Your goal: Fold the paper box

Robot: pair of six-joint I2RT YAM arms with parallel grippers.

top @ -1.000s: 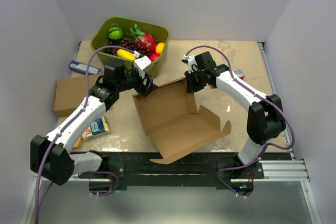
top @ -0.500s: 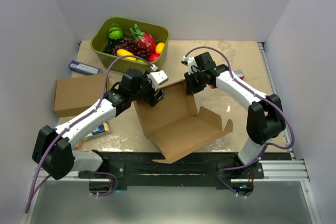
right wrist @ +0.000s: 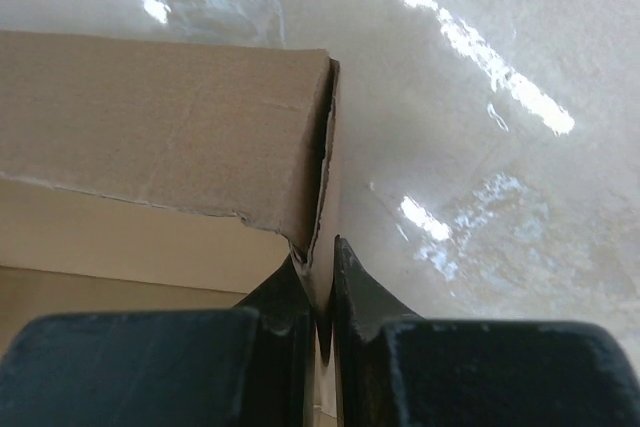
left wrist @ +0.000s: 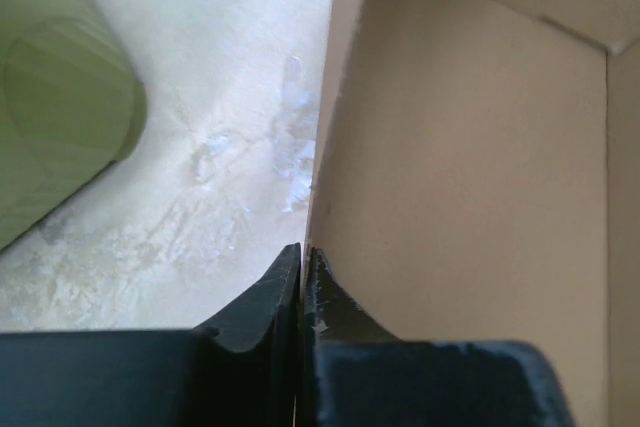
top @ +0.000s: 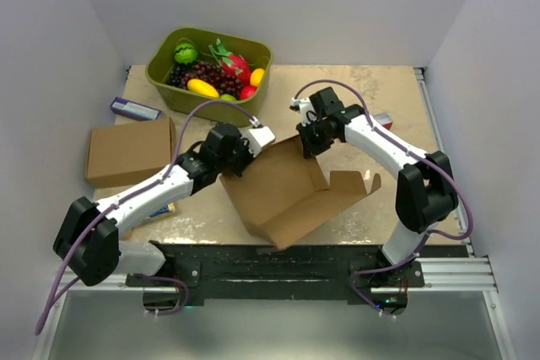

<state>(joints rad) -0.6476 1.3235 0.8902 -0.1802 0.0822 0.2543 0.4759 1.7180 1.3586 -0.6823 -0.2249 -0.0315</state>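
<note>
The paper box point(top: 291, 191) sits half-folded in the middle of the surface point(top: 380, 107). It looks like light, thin cardboard, stiff across the panels but floppy at the creases, so pinching wall edges near the corners seems smart. The left claw point(left wrist: 302, 252) is squeezed tight on the left wall's rim and the right claw point(right wrist: 322, 252) is clamped on the far wall's corner. The wrist views show the board sandwiched in each grip, but only the top view shows the whole box with its lid splayed out right.
</note>
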